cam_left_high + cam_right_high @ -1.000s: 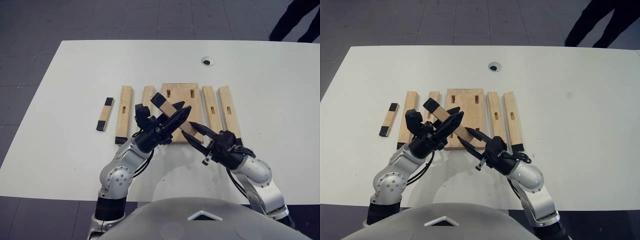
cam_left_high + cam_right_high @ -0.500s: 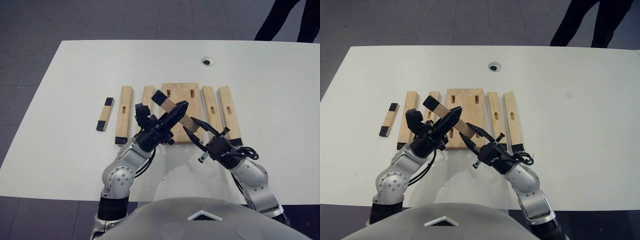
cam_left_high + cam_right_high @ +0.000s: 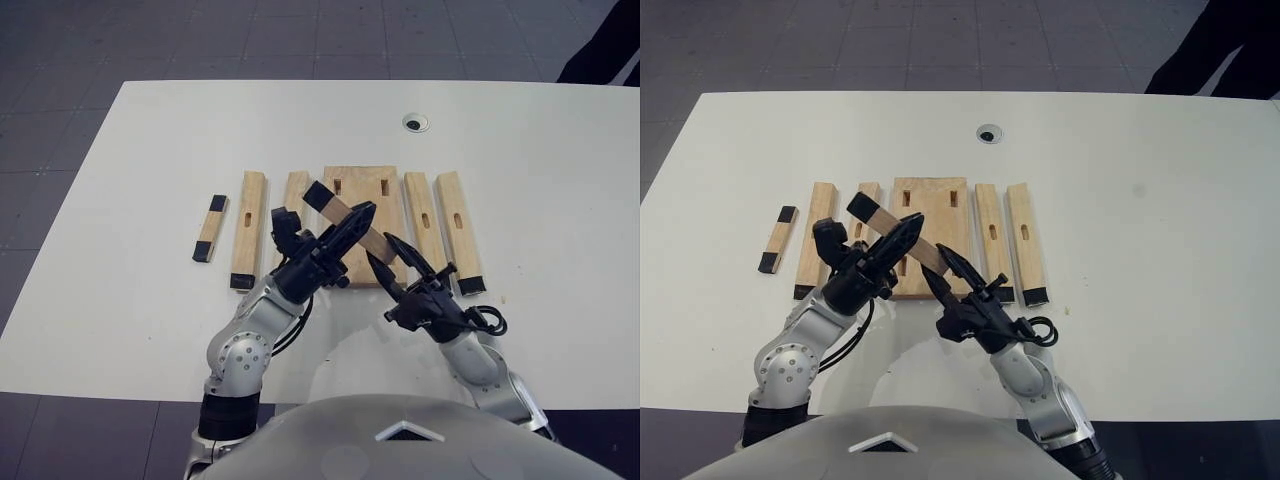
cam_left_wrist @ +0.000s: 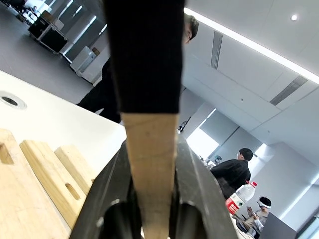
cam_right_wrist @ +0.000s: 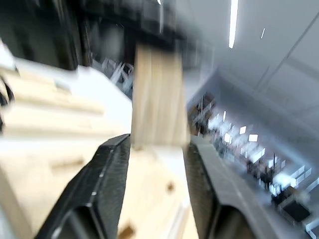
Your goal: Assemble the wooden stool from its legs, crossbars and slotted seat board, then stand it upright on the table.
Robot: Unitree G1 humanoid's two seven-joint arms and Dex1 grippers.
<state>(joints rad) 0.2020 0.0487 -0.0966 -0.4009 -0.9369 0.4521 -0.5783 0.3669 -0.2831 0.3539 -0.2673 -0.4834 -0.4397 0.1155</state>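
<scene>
While left claw [image 3: 362, 213] clamps crossbar [image 3: 333, 206] | right claw [image 3: 379, 247] wide, straddling its end

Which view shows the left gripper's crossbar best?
The left eye view: the crossbar shows nearly whole, tilted above the seat board, in the left gripper. The left wrist view shows one black-tipped end close up; the right wrist view blurs it.

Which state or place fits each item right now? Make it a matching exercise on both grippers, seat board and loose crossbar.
1. left gripper
2. right gripper
3. slotted wooden seat board
4. short black-ended wooden crossbar lying flat

A. open
B. left of all four wooden legs
C. shut on raised black-tipped crossbar
D. between two pairs of legs

Pairs: 1-C, 2-A, 3-D, 4-B
</scene>
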